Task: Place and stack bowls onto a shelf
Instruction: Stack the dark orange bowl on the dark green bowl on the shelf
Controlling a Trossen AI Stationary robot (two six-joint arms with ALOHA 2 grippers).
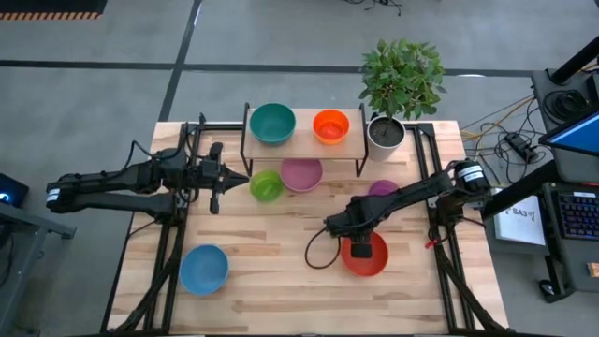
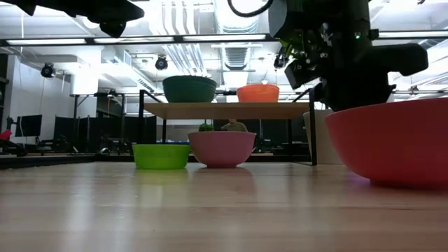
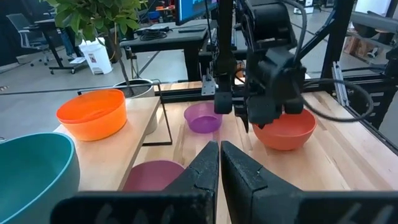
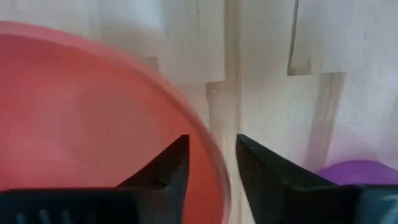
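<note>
Though hidden from above, right gripper (image 4: 211, 165) fingers straddle red bowl (image 4: 93, 118) rim.

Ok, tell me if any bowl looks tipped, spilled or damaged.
Nothing stands out. The teal bowl and orange bowl sit upright on the shelf; the right gripper straddles the upright red bowl's rim.

Right arm stretched in from three o'clock, wrist bent down, right gripper (image 4: 211, 163) fingers parted, pointing straight down. Left arm reaching in from nine o'clock, held level above table, left gripper (image 3: 219, 163) fingers pressed together.
</note>
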